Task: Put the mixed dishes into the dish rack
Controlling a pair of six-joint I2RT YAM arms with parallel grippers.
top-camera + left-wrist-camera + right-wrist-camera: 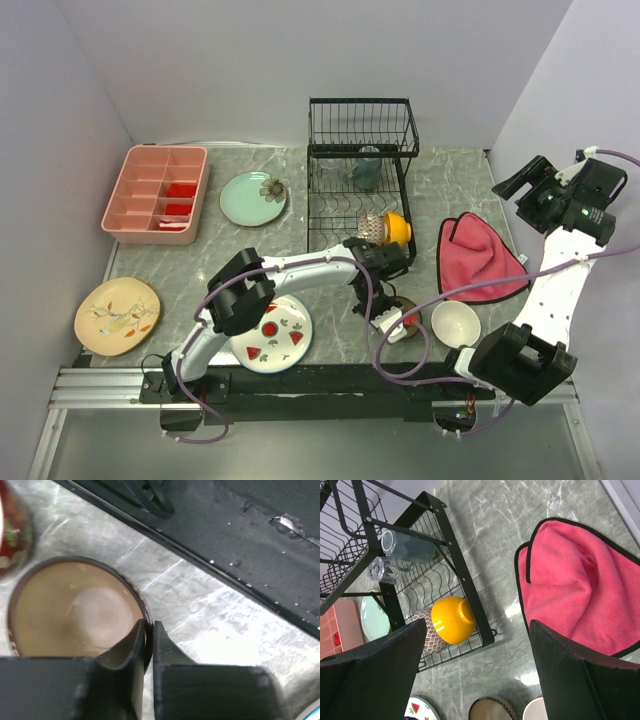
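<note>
The black wire dish rack [360, 150] stands at the back middle. An orange bowl [398, 228] and a patterned bowl [372, 228] lie in its lower tray, with a mug [410, 547] and a clear glass [382, 570] behind them. My left gripper [149, 627] is shut on the rim of the brown bowl [75, 610], which sits on the table near the front edge; one finger is inside the bowl and one outside. My right gripper [477, 670] is open and empty, high above the table right of the rack. The white bowl [455, 323], watermelon plate [272, 333], tan plate [117, 315] and mint plate [253, 198] lie on the table.
A pink cloth [480, 258] lies right of the rack. A pink compartment tray [155, 193] sits at the back left. The black base rail [235, 540] runs along the table's near edge, close to the brown bowl.
</note>
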